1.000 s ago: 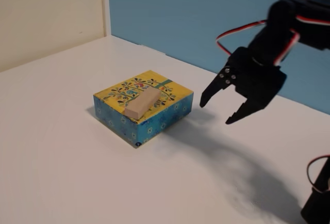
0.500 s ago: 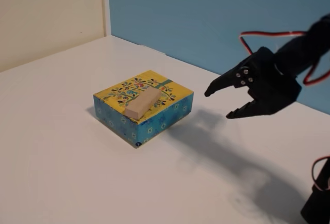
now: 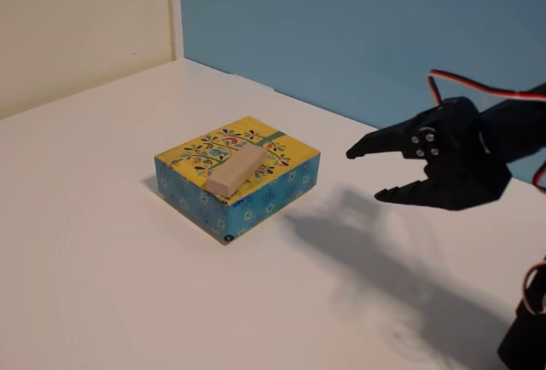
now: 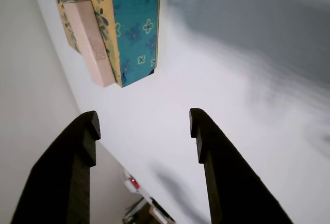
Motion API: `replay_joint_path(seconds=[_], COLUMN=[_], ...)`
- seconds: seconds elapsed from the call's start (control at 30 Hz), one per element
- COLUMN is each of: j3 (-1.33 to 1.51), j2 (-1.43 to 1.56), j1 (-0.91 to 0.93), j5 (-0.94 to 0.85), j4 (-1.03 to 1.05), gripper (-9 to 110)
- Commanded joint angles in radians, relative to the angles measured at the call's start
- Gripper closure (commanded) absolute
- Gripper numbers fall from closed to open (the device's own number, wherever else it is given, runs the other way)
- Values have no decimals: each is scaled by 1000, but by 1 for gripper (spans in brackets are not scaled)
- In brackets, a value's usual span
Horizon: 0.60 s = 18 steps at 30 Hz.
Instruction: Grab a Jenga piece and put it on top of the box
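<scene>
— Where's the black two-finger tool (image 3: 378, 172) right now?

— Up in the air at the right of the fixed view, above the white desk (image 3: 102, 285), fingers spread wide with nothing between them. In the wrist view the tool (image 4: 144, 121) shows both dark fingertips with bare desk (image 4: 232, 69) in the gap.

— And the small pale beige wooden Jenga piece (image 3: 236, 170)?

— Lying flat on the yellow flowered top of the flat squarish box with blue patterned sides (image 3: 256, 199), one end reaching the near edge. The wrist view shows the Jenga piece (image 4: 90, 41) poking slightly past the edge of the box (image 4: 136, 28).

— How far is the tool from it?

— Well apart, to the right of the box, touching neither. Its shadow falls on the desk below.
</scene>
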Motion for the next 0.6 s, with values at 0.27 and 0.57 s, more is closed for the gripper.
replay_joint_path(seconds=[0.27, 0.57], j3=[167, 210], j2=[325, 371], j1=[-11, -11], j5=[26, 17], j4=[-6, 0], gripper=[84, 85])
